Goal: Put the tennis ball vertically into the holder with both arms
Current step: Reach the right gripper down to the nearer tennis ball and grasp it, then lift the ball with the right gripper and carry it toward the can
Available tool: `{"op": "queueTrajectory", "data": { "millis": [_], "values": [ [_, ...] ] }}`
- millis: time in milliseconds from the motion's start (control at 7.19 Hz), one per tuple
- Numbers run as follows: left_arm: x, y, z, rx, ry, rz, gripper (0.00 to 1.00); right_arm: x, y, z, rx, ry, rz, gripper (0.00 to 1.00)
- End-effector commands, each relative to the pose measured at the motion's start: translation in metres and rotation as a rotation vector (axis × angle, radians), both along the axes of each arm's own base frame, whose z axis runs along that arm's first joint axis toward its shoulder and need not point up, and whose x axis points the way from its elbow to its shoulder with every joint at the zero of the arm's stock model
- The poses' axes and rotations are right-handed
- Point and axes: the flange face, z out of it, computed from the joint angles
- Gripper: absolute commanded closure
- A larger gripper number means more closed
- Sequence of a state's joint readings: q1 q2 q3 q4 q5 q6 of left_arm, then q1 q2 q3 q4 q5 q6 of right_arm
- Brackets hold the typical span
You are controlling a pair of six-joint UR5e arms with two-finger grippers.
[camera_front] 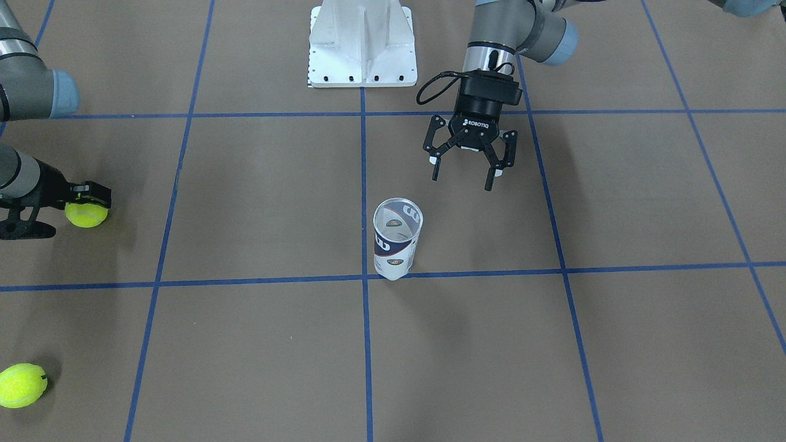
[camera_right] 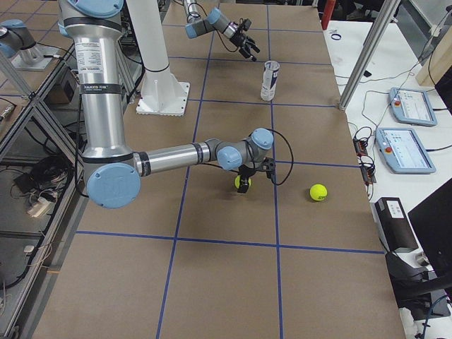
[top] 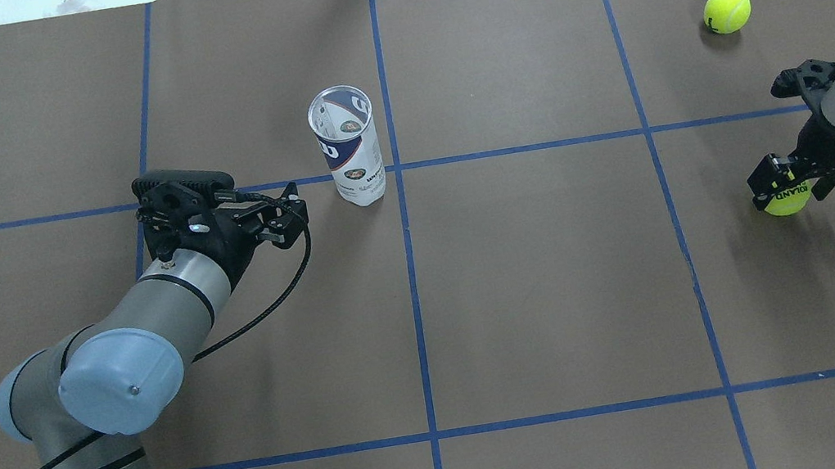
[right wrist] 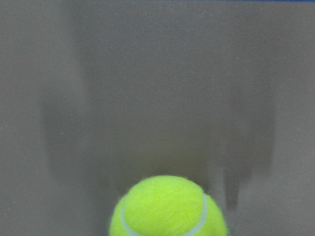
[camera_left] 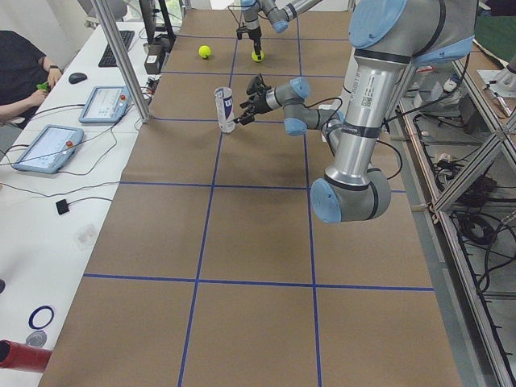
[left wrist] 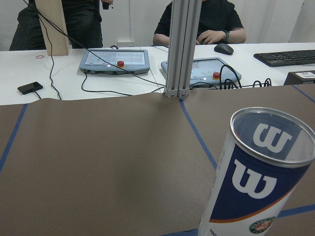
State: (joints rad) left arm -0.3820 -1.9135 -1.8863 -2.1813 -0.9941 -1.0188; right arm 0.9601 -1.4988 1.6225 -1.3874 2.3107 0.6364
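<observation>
— Looking down on a surface (top: 558, 288) wrapped in brown paper, gridded with blue tape lines (top: 416, 309)?
— Yes, and spotting a white desk (camera_left: 32, 258) alongside, carrying two tablets (left wrist: 115, 60), a keyboard (left wrist: 288, 57) and a mouse (left wrist: 224, 48), plus an aluminium post (left wrist: 182, 49) standing at the edge.

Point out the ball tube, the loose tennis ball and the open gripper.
holder (top: 352, 153), overhead view, on its label.
loose tennis ball (top: 727, 11), overhead view, on its middle.
left gripper (camera_front: 463, 177), front-facing view, midway between its fingertips.

A robotics lab. Brown paper with a blue tape grid (top: 416, 309) covers the table (top: 564, 328). Teach pendants (left wrist: 115, 61) and a keyboard (left wrist: 288, 57) sit on the far white desk (left wrist: 74, 91).
</observation>
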Motion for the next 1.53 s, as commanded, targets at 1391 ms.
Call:
{"op": "queueTrajectory", "data": {
  "millis": [1391],
  "values": [
    [0.127, 0.025, 0.024, 0.050, 0.019, -0.019, 0.02, 0.026, -0.087, -0.249, 0.100, -0.215, 0.161, 1.00]
  ]
}}
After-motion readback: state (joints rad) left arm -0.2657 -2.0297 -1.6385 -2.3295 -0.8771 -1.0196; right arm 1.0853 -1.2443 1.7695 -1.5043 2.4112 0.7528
